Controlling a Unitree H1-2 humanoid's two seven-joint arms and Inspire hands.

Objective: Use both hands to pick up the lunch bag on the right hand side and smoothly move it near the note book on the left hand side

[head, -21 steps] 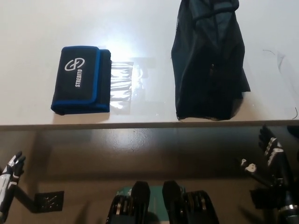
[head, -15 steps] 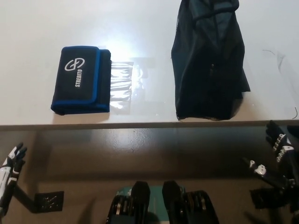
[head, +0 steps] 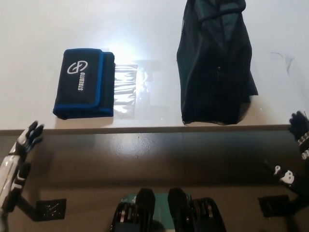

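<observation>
The dark lunch bag [head: 215,67] stands on the white table [head: 38,29] at the right, reaching past the picture's top edge. The black notebook [head: 83,82] with blue trim and a white logo lies flat on the table at the left. My white left hand [head: 21,152] is open at the lower left, its fingertips just over the table's front edge, below and left of the notebook. My black right hand [head: 298,142] is open at the far right edge, below and right of the bag. Neither hand touches anything.
A clear plastic sleeve [head: 129,89] lies between the notebook and the bag. The table's front edge [head: 154,128] runs across the middle, with brown floor below it. A thin dark cord [head: 285,60] lies at the table's right.
Both hands have risen towards the table's front edge. The left hand moved up and slightly right; the right hand moved up and out towards the right edge. The bag and notebook have not moved.
</observation>
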